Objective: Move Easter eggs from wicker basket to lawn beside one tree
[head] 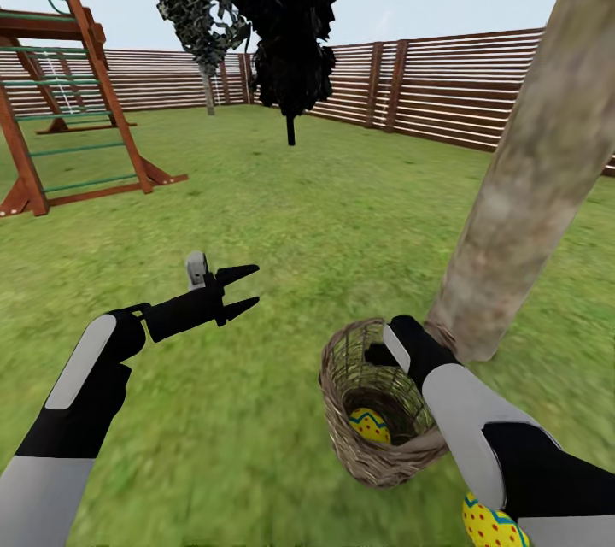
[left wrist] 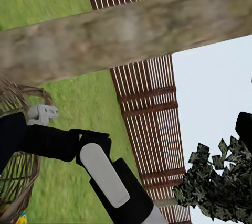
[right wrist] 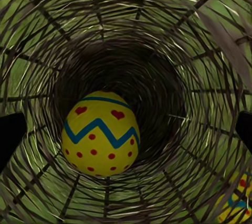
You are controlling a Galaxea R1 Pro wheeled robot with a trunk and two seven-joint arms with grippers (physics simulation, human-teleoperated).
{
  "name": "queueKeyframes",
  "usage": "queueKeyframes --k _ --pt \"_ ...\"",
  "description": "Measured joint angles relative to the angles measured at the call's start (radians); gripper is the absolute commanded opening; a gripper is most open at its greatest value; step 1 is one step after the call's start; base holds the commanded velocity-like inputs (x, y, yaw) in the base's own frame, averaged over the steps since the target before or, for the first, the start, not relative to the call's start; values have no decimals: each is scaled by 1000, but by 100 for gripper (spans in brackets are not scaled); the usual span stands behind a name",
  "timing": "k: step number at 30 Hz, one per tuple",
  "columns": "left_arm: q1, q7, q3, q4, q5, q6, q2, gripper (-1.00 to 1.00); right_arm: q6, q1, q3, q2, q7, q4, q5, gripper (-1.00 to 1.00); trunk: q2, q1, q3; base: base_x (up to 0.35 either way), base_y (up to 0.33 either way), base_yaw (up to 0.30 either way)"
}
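The wicker basket (head: 376, 463) stands upright on the lawn (head: 282, 205) at the foot of the thick pale tree (head: 530, 171). One yellow Easter egg (head: 369, 426) with red dots and a blue zigzag rests inside it. A second Easter egg (head: 489, 525) lies on the grass beside the basket, partly behind my right forearm. My right gripper (right wrist: 127, 131) reaches into the basket mouth, open, its fingertips (right wrist: 10, 136) wide on either side of the egg (right wrist: 100, 135) and apart from it. My left gripper (head: 254, 285) hovers open and empty over the grass, left of the basket.
A wooden play frame (head: 60, 102) stands at the far left. A thin-trunked black-foliage tree (head: 292, 34) and another dark tree (head: 196, 8) stand further back. A slatted wooden fence (head: 444, 94) bounds the garden. Open grass lies ahead and to the left.
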Motion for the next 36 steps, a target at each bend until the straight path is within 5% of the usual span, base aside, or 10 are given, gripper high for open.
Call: queueKeyframes --k 36 --pt "0 0 1 0 0 0 2 100 2 -4 0 5 0 -4 -2 100 -8 16 -139 0 0 0"
